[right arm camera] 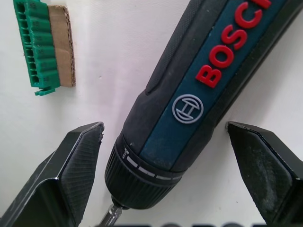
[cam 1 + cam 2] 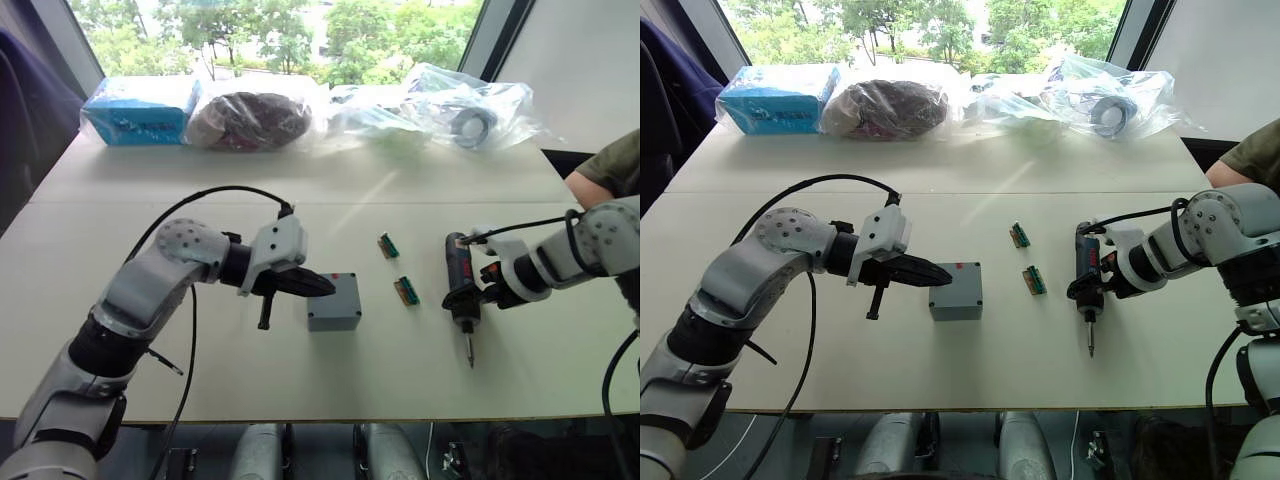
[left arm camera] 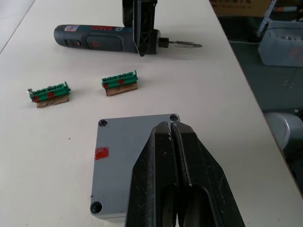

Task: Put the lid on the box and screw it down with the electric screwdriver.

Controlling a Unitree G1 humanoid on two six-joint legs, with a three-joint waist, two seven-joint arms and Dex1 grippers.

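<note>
Over the box (image 3: 123,161), left hand (image 3: 171,126) pressed together, right hand (image 1: 165,156) spread astride the electric screwdriver (image 1: 199,94), brand lettering readable at the wrist.

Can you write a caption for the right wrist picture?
Open fingers straddle the electric screwdriver beside a green connector.

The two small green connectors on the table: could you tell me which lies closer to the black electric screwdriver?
The green connector nearer the robot, level with the electric screwdriver collar; the other connector lies farther back.

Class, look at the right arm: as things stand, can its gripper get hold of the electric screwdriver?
Probably yes. The right gripper is open with a finger on each side of the electric screwdriver, which lies flat on the table. Nothing sits between the fingers and the tool.
</note>
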